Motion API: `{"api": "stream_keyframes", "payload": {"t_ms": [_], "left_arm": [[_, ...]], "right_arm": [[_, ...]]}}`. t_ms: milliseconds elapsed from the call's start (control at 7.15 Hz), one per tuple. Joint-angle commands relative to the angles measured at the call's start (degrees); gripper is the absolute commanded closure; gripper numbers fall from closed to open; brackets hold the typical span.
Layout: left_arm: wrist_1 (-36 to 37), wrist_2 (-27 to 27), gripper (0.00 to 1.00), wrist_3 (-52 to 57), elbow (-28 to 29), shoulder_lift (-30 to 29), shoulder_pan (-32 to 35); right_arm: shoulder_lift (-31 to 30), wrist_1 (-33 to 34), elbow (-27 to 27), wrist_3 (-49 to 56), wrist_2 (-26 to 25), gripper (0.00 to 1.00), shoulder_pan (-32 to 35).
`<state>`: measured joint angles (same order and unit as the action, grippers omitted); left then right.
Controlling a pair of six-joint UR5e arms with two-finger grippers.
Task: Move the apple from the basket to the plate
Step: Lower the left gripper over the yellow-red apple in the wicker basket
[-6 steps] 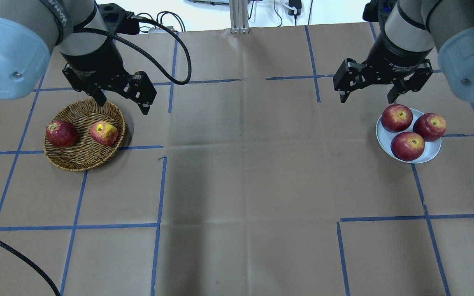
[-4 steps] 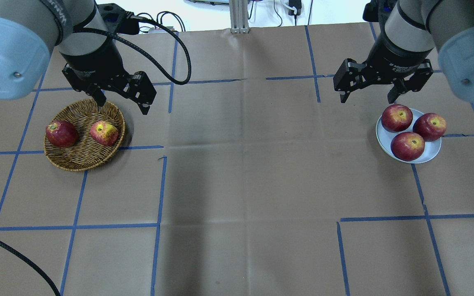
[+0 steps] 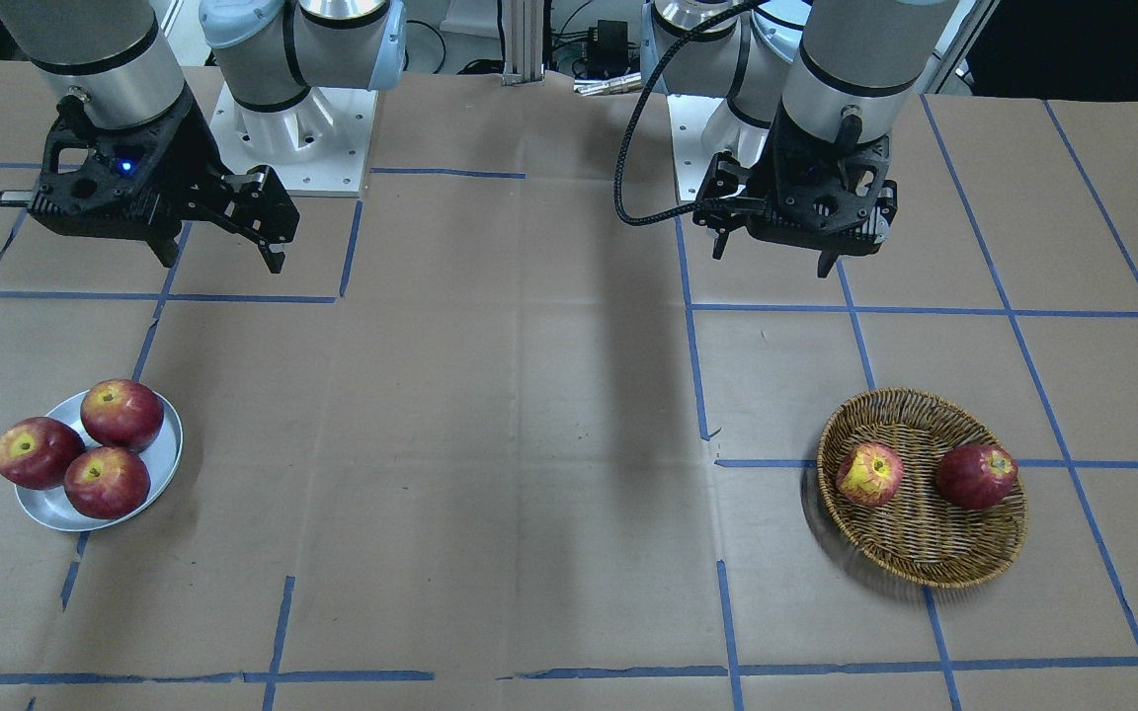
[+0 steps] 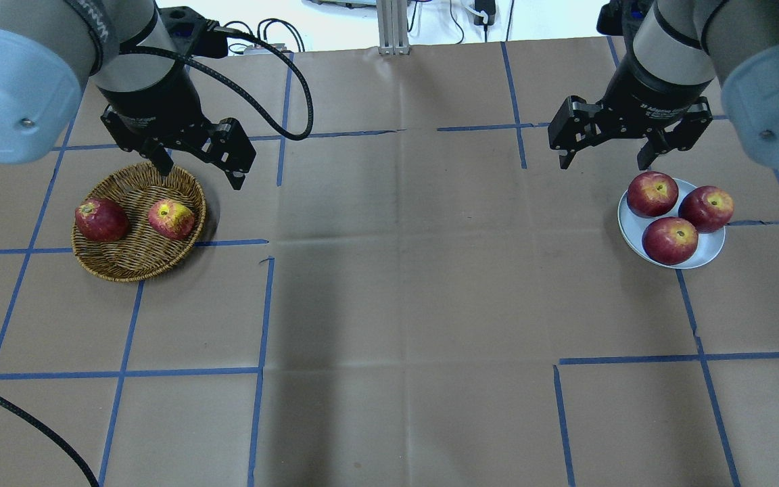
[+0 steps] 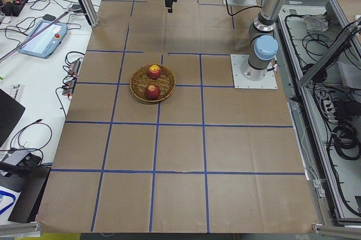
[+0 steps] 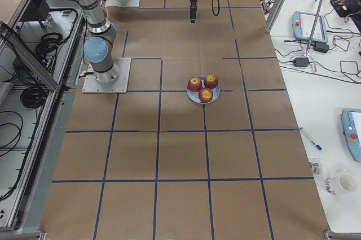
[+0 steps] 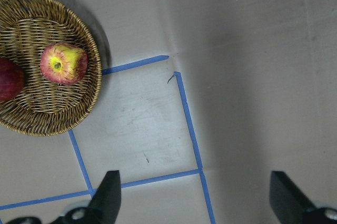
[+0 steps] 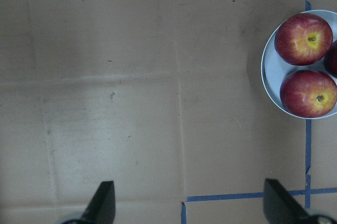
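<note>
The left gripper (image 4: pixel 200 174) hangs above the table (image 4: pixel 403 284) with its fingers spread wide and nothing between them. The apple (image 4: pixel 171 218) lies lower than it and off to one side, not under the gap. In the left wrist view it sits up and to the left of both fingertips (image 7: pixel 109 192), yellow patch and stem facing up. It rests in the basket (image 4: pixel 134 273), on the side nearer this gripper. A dark red apple (image 4: pixel 100 220) lies on the basket's far side, apart from it. From the overhead view one fingertip seems to hover over the basket's rim, though the gripper's height makes that hard to judge.

The right gripper (image 4: pixel 603 164) is likewise wide apart and empty — raised over bare brown paper, with the plate (image 4: pixel 709 250) below it and to one side. In the right wrist view the plate shows at the upper right corner, beyond the fingertip on that side. Three red apples (image 4: pixel 669 240) fill the plate, crowded close together. Blue tape lines (image 4: pixel 261 304) cross the paper beneath both grippers.
</note>
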<state>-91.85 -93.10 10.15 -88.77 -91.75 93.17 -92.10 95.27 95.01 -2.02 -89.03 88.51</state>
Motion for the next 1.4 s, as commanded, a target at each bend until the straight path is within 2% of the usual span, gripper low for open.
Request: {"api": "stream_keyframes", "payload": {"t_ms": [0,280,419,559,699,978,1258], "left_arm": [[0.0,0.03,0.01,4.49,-0.17,-0.36,-1.83],[0.35,-0.24,0.01,12.47,-0.44,-0.71,-5.43],[0.88,-0.15,0.01,20.44,-1.48,-0.8,-9.37],[2.45,-0.23,0.01,21.74,-2.97,-1.58,-13.32],[7.33,-0.41,0.01,21.93,-4.64,-3.68,-15.54],[19.37,-0.41,0.01,28.41,-6.59,-11.83,-19.67],[23.09,-0.32,0.01,35.44,-6.06,-18.17,-21.53]], "right_arm": [[0.08,0.0,0.0,0.0,0.0,0.0,0.0],[0.17,0.0,0.0,0.0,0.0,0.0,0.0],[0.08,0.0,0.0,0.0,0.0,0.0,0.0],[0.17,-0.09,0.09,0.09,0.0,0.0,0.0],[0.08,-0.09,0.09,0.0,0.0,0.0,0.0],[0.08,-0.09,0.09,0.0,0.0,0.0,0.0],[0.08,-0.09,0.09,0.09,0.0,0.0,0.0]]}}
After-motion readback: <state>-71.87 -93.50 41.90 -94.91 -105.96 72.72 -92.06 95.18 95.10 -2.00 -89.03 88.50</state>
